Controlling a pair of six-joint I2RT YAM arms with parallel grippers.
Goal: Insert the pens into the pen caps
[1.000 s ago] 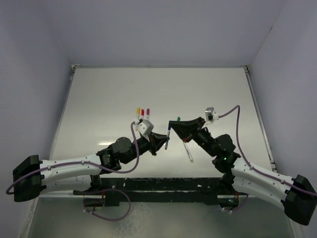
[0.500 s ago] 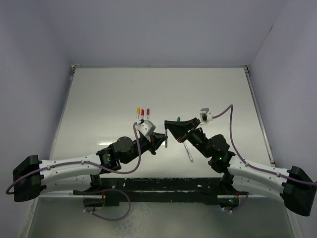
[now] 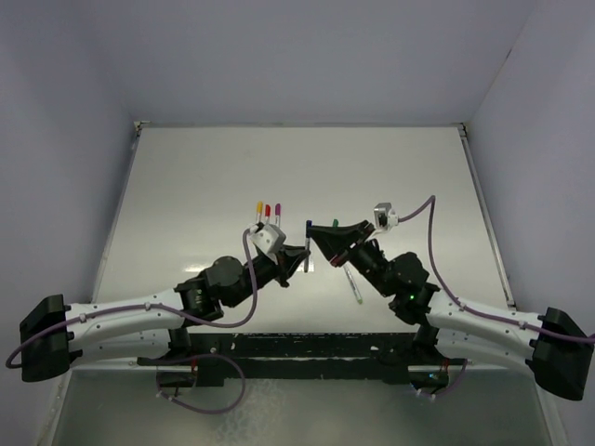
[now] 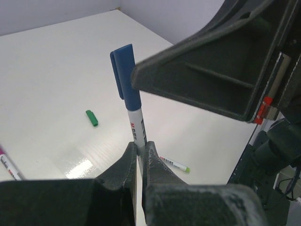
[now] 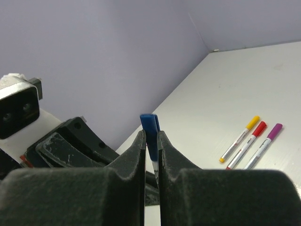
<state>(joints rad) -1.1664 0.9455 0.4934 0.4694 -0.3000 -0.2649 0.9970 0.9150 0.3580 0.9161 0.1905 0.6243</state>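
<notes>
Okay, my left pincer is clamped low on the blue pen, holding it upright, lifted off the table. My right pincer is squeezed onto the blue cap at the pen's top end, directly above my left grip. The pen's long axis runs straight from one grip into the other, so I judge the seating push goes down that line.

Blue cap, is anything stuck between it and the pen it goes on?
Nothing visible is. The blue cap sits right on the top end of the pen. The left gripper pinches the barrel below, and the right gripper pinches the cap.
</notes>
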